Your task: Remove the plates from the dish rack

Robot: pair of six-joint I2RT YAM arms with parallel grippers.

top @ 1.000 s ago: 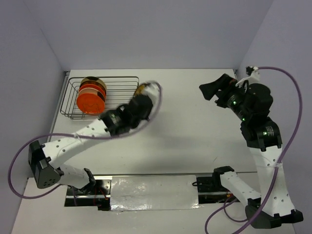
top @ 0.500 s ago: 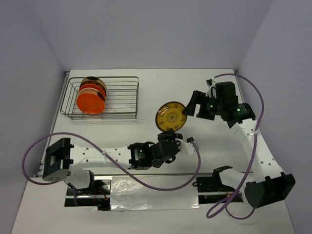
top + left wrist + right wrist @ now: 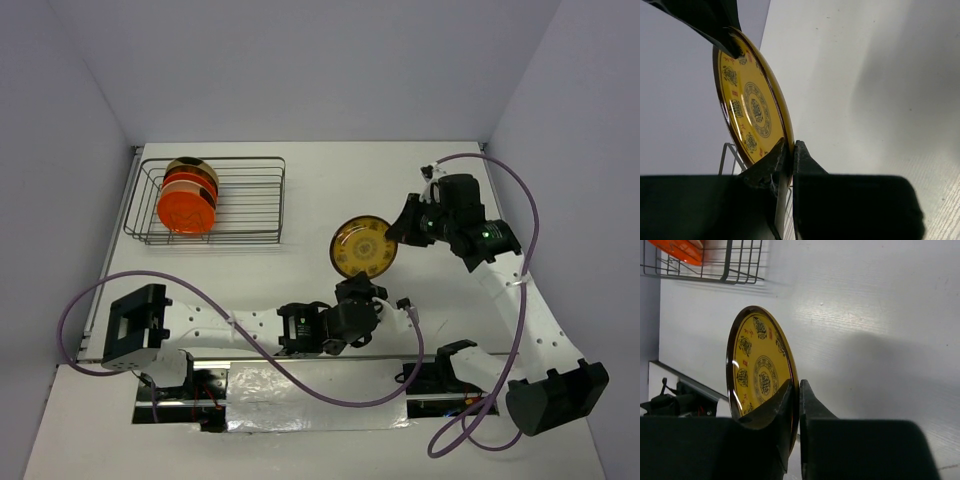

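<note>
Both jaws, left and right, clamp opposite rims of yellow plate (image 3: 363, 246) | its markings unreadable

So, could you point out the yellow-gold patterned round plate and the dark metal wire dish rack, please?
The yellow-gold patterned round plate (image 3: 363, 247), top external view, centre of its face.
The dark metal wire dish rack (image 3: 245, 200), top external view, bare floor wires.

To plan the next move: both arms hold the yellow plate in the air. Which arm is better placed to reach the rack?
Probably left. The dish rack sits at the far left, on its side. The right fingers also clamp the yellow plate and could keep it.
</note>
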